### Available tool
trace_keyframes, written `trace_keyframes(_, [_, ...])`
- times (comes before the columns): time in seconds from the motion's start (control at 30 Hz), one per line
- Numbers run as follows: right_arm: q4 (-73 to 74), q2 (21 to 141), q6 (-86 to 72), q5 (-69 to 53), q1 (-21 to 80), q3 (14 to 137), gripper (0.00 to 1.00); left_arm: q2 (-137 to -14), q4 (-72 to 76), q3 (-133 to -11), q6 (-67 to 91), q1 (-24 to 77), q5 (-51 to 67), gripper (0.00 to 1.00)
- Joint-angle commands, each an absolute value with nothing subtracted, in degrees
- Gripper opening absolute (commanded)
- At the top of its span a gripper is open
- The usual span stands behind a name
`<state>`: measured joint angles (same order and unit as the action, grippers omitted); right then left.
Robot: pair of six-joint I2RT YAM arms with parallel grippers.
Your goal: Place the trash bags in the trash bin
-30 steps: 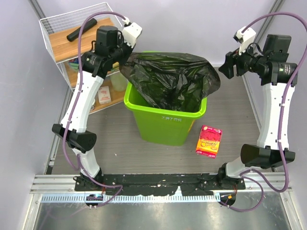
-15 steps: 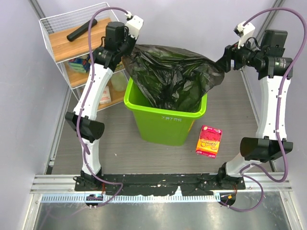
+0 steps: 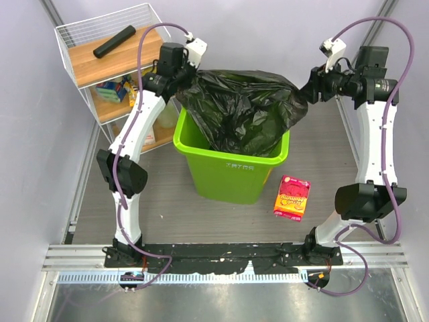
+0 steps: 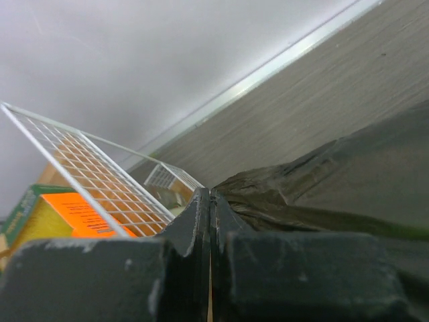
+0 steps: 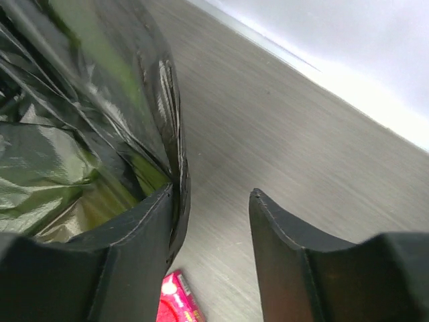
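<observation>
Right, fingers first. The left gripper (image 4: 210, 196) is pinched flat, no gap between the jaws, w/ a fold of the trash bag (image 4: 322, 181) coming out from between them, so I've got the bag's left corner clamped. The right gripper (image 5: 213, 196) is diff: jaws stand apart w/ bare table (image 5: 281, 121) showing through the gap. The bag's glossy edge runs down against the inner face of one of the fingers (image 5: 144, 228) and touches it, but nothing is squeezed, so no grip on that side.

Outward from there, the bag is strung across the mouth of the trash bin (image 3: 224, 176). Its long axis runs left to right between my two wrists. The middle is sunk into the bin and the rest bulges above the rim, w/ the right flap hanging past the rim's right corner.

What matters for the next move, I reckon, is that the loose right corner lies just inboard of my right fingers, toward the bin. The right arm is the nearer one, so it probably has to shift inboard before closing, or the film slips out.

Also about: a pink snack packet (image 3: 293, 196) on the table beside the bin, and a wire shelf (image 3: 100, 74) behind my left arm.
</observation>
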<state>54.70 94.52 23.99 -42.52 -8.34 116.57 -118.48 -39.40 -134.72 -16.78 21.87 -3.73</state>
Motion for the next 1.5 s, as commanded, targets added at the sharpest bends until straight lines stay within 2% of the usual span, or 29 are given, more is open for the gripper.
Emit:
trace_keyframes(0.0, [53.2, 94.9, 24.9, -44.4, -7.9, 114.5, 0.41, -113.0, -35.9, -130.1, -17.8, 21.3, -2.4, 0.00])
trace_keyframes(0.13, [53.3, 94.7, 25.7, -44.5, -7.9, 112.5, 0.16, -111.1, -35.4, -125.6, -18.5, 21.2, -2.3, 0.00])
trace_keyframes(0.2, [53.3, 93.9, 26.4, -44.4, -7.9, 111.2, 0.10, -109.7, -34.6, -123.1, -18.9, 21.0, -2.0, 0.00])
trace_keyframes(0.4, [52.5, 90.7, 27.9, -43.1, -7.9, 106.5, 0.02, -106.7, -34.7, -119.1, -19.9, 20.9, -1.6, 0.00])
trace_keyframes(0.73, [51.5, 85.2, 28.7, -41.1, -7.9, 100.3, 0.02, -103.2, -38.8, -115.6, -23.5, 20.4, -0.7, 0.02])
trace_keyframes(0.93, [55.4, 81.7, 33.2, -37.4, -7.9, 101.3, 0.11, -101.9, -43.6, -115.0, -26.1, 20.0, -0.3, 0.10])
trace_keyframes(1.0, [57.7, 80.6, 35.9, -36.0, -7.9, 101.8, 0.22, -100.7, -44.4, -114.2, -26.7, 20.0, 1.5, 0.12])
trace_keyframes(1.03, [58.5, 79.6, 37.3, -35.4, -7.9, 101.9, 0.31, -100.5, -44.7, -114.0, -27.0, 20.0, 1.8, 0.12])
trace_keyframes(1.07, [60.4, 79.1, 39.6, -35.0, -7.9, 102.0, 0.35, -100.4, -45.1, -114.0, -27.1, 20.0, 2.1, 0.13])
trace_keyframes(1.1, [61.2, 78.0, 41.1, -34.9, -7.9, 101.6, 0.43, -100.3, -45.8, -114.1, -27.2, 20.0, 2.3, 0.13])
trace_keyframes(1.2, [64.5, 75.8, 45.9, -35.6, -7.9, 100.6, 0.57, -100.1, -48.0, -114.7, -27.4, 20.0, 2.9, 0.13])
trace_keyframes(1.37, [63.0, 72.8, 46.5, -38.0, -7.8, 97.3, 0.64, -99.3, -51.5, -115.0, -28.2, 20.0, 4.0, 0.18])
trace_keyframes(1.47, [62.2, 72.7, 45.4, -39.1, -7.8, 96.6, 0.65, -98.4, -53.3, -115.0, -28.7, 20.0, 4.2, 0.28])
